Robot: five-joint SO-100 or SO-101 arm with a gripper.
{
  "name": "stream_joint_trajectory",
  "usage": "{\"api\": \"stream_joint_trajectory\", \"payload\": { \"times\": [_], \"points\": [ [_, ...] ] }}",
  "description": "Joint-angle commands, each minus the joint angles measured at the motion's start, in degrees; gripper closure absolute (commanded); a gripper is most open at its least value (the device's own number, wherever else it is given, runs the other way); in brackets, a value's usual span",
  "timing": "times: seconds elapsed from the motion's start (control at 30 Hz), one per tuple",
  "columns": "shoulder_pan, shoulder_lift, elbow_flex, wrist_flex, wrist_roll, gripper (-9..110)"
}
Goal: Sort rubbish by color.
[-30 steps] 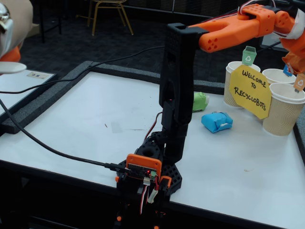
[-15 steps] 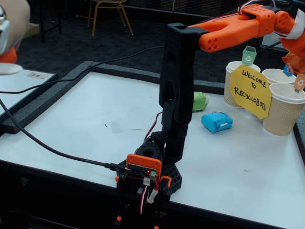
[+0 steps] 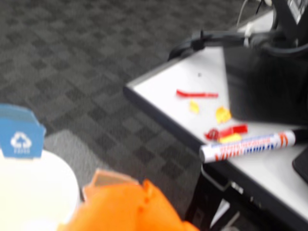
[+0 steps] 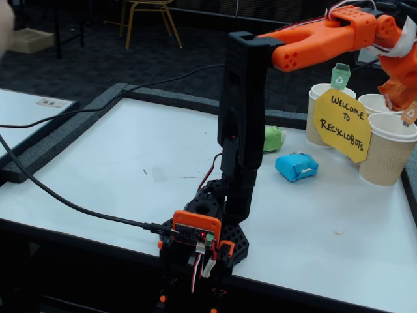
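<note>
Mostly gone from the upper left of the fixed view is the pale blurred shape seen half a second ago; the arm (image 4: pixel 242 124) is unmoved. At lower centre its base (image 4: pixel 202 238) is seen on the white table (image 4: pixel 98 163). Beyond it, right of centre, the blue wad (image 4: pixel 296 165) lies on the table, with the green wad (image 4: pixel 273 138) just behind. Farther back, at the right edge, the cups (image 4: pixel 388 147) and yellow sign (image 4: pixel 341 125) are found. The orange wad (image 4: pixel 399 77) is held above them by the gripper (image 4: pixel 405 65), whose jaws are largely cut off. In the wrist view, orange paper fills the bottom beside a blue flag (image 3: pixel 20 132).
</note>
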Motion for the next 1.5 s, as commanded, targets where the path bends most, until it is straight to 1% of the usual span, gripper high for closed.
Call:
{"api": "stream_joint_trajectory", "payload": {
  "times": [0.0, 0.2, 0.57, 0.83, 1.1, 1.13, 1.2, 1.27, 1.47],
  "points": [
    [-0.9, 7.5, -8.2, 2.6, -0.4, 101],
    [-0.9, 11.4, -8.2, 5.7, -0.4, 101],
    [-0.8, 12.5, -7.3, 3.7, -0.4, 101],
    [-0.8, 11.2, -3.7, -6.0, -0.4, 101],
    [-0.8, 7.5, -3.7, -9.0, -0.4, 101],
    [-0.8, 7.0, -3.7, -8.9, -0.4, 101],
    [-0.7, 6.7, -3.2, -8.5, -0.4, 92],
    [-0.7, 6.7, -2.6, -8.1, -0.4, 85],
    [-0.7, 6.7, -2.4, -7.4, -0.4, 81]
  ]
}}
